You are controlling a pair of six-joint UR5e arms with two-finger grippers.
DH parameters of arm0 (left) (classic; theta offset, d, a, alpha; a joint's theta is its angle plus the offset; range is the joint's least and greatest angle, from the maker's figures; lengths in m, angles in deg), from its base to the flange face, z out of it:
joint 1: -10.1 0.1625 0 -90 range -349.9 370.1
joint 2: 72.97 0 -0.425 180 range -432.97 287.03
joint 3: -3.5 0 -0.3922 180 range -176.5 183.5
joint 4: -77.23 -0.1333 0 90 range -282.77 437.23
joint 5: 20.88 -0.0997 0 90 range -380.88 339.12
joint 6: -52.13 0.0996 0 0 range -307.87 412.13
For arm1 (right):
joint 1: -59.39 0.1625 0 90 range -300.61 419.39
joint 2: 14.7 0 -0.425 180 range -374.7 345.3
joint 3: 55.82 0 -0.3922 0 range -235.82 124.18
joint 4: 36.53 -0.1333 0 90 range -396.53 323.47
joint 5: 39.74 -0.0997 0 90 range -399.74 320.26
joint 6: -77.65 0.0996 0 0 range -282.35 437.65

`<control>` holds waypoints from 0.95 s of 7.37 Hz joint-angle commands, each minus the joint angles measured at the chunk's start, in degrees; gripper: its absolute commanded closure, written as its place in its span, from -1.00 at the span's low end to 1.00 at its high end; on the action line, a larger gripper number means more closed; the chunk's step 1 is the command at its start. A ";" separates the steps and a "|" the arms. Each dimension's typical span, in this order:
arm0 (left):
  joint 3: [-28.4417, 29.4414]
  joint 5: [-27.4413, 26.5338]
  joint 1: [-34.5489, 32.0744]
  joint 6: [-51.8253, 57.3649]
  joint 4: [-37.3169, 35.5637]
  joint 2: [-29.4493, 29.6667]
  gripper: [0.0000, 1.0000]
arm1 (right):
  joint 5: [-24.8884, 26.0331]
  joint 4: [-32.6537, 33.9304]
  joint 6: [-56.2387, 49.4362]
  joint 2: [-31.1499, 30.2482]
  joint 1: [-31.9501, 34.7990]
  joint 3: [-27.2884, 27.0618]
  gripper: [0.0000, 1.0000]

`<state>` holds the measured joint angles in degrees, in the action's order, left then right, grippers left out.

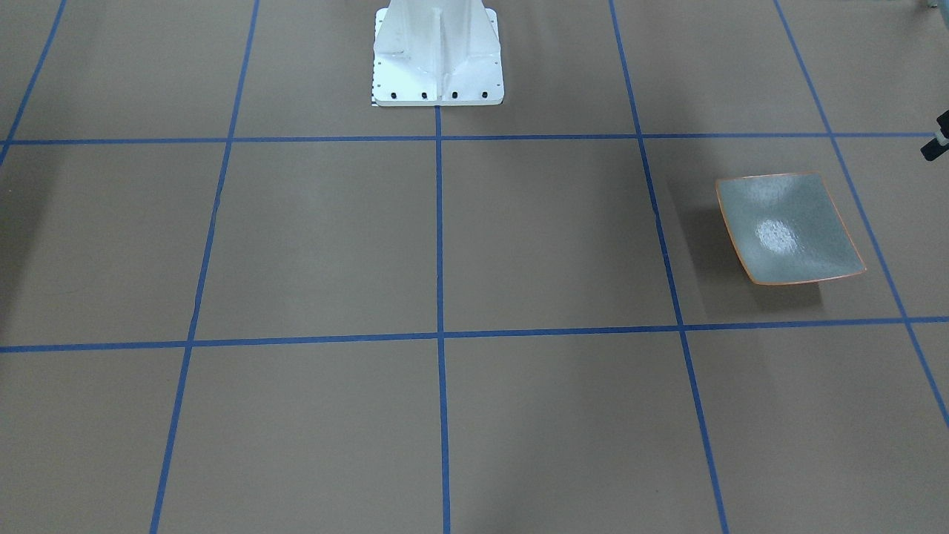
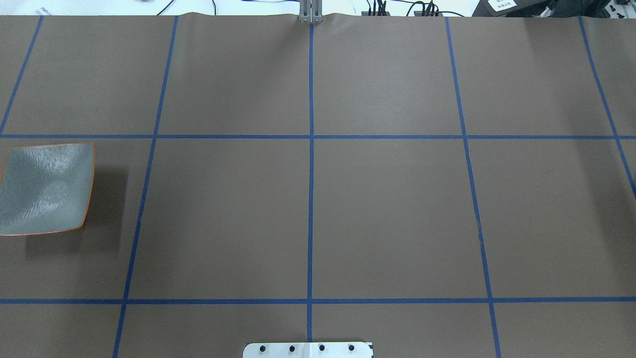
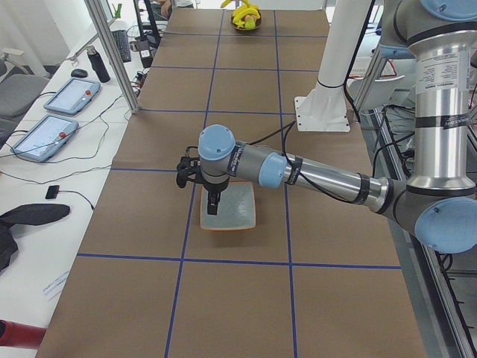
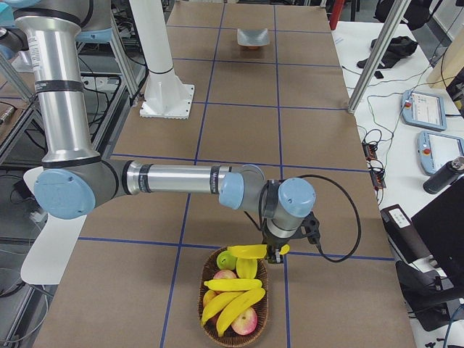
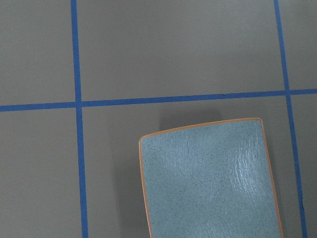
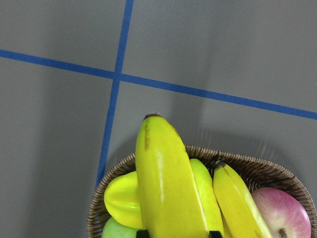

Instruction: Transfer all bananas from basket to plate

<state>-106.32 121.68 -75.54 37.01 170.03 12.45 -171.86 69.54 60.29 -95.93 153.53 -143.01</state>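
Note:
My right gripper (image 4: 274,251) is shut on one yellow banana (image 6: 168,183) and holds it just over the far rim of the wicker basket (image 4: 217,330). Its black fingertips (image 6: 142,232) flank the banana in the right wrist view. Three more bananas (image 4: 233,285) lie in the basket. The grey-green plate (image 2: 44,189) with an orange rim sits bare at the table's far left end; it also shows in the left wrist view (image 5: 208,178). My left gripper (image 3: 214,203) hangs just above the plate (image 3: 235,216); I cannot tell whether it is open or shut.
The basket also holds red apples (image 6: 282,213) and a green apple (image 4: 227,259). The white robot base (image 1: 437,52) stands at the table's middle edge. Blue tape lines grid the brown table. Tablets and cables lie along the operators' side.

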 commanded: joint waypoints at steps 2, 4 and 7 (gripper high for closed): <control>2.31 5.14 0.56 -5.96 -0.07 5.09 -0.99 | -5.06 3.18 16.34 3.98 -6.56 -5.67 1.00; 3.03 11.41 1.35 -11.12 0.28 9.99 -0.99 | -6.21 3.18 27.24 5.98 -14.12 -13.23 1.00; 3.20 11.07 8.97 -25.88 0.89 19.31 -1.00 | -7.80 3.01 43.49 13.43 -24.49 -16.25 1.00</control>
<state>-103.53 132.73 -69.68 16.80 170.66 27.82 -179.48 72.61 96.13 -86.48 133.24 -158.51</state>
